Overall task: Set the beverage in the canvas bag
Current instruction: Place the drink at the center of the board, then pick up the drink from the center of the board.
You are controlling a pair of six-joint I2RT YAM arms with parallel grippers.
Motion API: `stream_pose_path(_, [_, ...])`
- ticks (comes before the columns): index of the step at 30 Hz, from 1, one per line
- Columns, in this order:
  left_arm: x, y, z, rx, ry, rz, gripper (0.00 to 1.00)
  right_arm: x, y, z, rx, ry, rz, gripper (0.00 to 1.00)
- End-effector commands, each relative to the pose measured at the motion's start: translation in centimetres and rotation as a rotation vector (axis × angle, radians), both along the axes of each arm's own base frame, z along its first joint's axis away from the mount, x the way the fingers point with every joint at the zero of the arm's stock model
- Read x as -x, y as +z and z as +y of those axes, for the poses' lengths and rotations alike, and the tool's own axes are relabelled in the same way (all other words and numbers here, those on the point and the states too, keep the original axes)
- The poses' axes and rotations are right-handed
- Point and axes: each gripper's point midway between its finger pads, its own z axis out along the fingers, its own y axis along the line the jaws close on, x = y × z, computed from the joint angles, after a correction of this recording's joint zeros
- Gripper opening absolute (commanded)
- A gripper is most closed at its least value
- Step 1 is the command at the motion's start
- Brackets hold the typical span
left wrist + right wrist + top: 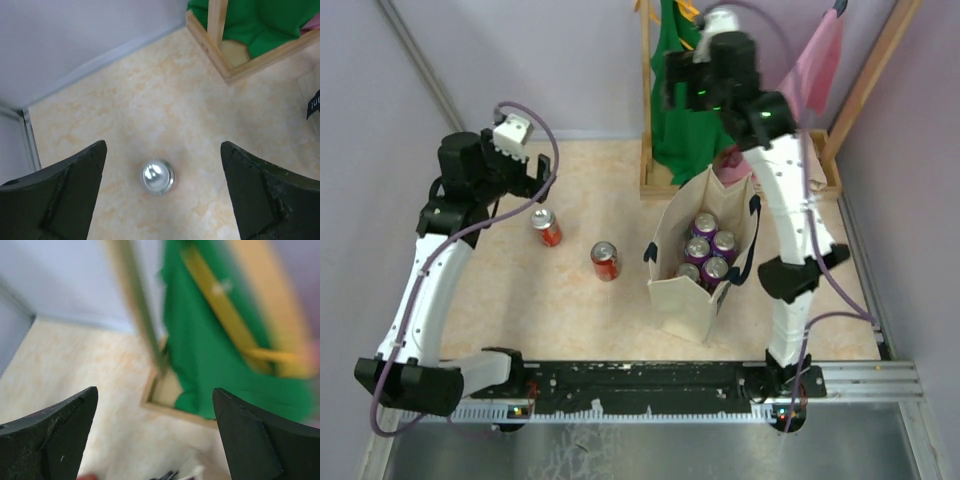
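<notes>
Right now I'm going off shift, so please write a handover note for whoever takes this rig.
Left pincer: open, empty, above a red can.
Right pincer: open, empty, raised near the green garment.
Done: five purple cans stand in the upright canvas bag.
Left: that red can and a second red can, both on the table, go in the bag.

upright red can (605,261) beside canvas bag (682,296)

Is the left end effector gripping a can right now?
No, the left end effector is open, its fingers standing well clear on either side of the upright soda can.
</notes>
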Motion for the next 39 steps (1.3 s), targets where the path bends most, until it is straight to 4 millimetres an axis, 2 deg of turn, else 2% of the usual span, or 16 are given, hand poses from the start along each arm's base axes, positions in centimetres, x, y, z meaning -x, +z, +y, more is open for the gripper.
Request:
stream_pose_path(1, [2.1,-5.6,2.2,0.189,0.075,0.222,1.00,3.2,-8.8,12.6,0.168,0.283,0.176,0.97])
stream_pose_path(3, [2.8,-6.1,3.2,0.215,0.110,0.226,1.00,6.0,-11.7,16.7,0.244,0.380,0.221,0.97])
stream_pose_path(5, [3.0,-6.7,4.1,0.229,0.141,0.239,1.00,8.8,-13.8,19.8,0.312,0.466,0.244,0.97])
stream_pose_path(7, [3.1,-7.1,4.7,0.242,0.161,0.249,1.00,11.0,-15.6,21.8,0.359,0.527,0.271,0.98])
stream_pose_path(9, [3.0,-7.4,5.4,0.264,0.194,0.259,1.00,12.6,-17.7,22.7,0.388,0.564,0.324,0.98])
stream_pose_path(12, [2.6,-8.3,7.2,0.329,0.280,0.296,1.00,14.2,-21.3,22.6,0.417,0.592,0.459,0.98])
stream_pose_path(15, [2.4,-9.2,8.6,0.396,0.351,0.340,1.00,15.6,-24.1,22.6,0.417,0.616,0.572,0.99])
stream_pose_path(19, [2.0,-9.7,9.7,0.461,0.415,0.361,1.00,17.3,-27.9,23.4,0.396,0.658,0.708,0.99])
stream_pose_path(22, [1.9,-10.0,10.2,0.480,0.445,0.358,1.00,17.6,-30.1,23.4,0.411,0.650,0.764,0.99])
stream_pose_path(28, [1.9,-10.3,10.3,0.514,0.462,0.363,1.00,17.3,-32.5,24.1,0.431,0.649,0.804,0.99])
stream_pose_path(34, [2.1,-10.1,10.2,0.518,0.457,0.355,1.00,16.9,-35.0,23.6,0.481,0.618,0.839,0.98])
stream_pose_path(39, [2.2,-10.0,10.0,0.533,0.453,0.352,1.00,16.7,-35.7,23.4,0.500,0.594,0.848,0.91])
